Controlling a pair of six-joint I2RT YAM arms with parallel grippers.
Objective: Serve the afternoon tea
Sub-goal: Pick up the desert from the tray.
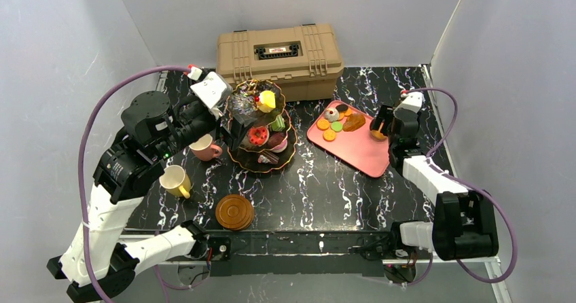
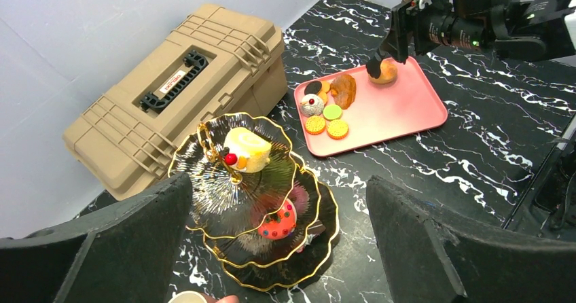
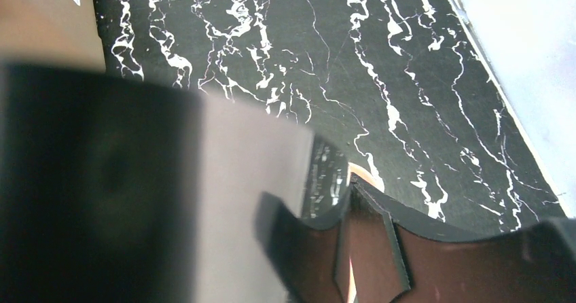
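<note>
Stand (image 2: 204, 189) left of centre, partly loaded, pink tray (image 2: 401, 109) of pastries (image 2: 327, 118) to its right, hence right gripper (image 2: 378, 62) down at round bun (image 2: 388, 73) on tray's right corner, grip not discernible, left gripper (image 2: 277, 187) spread wide and empty above stand, probably to leave loading unblocked.

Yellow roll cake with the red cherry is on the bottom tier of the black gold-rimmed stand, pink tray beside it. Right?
Not quite. The yellow roll cake sits on the top tier of the three-tier black gold-rimmed stand, not the bottom; the left wrist view shows it. The pink rectangular tray does lie beside the stand.
</note>
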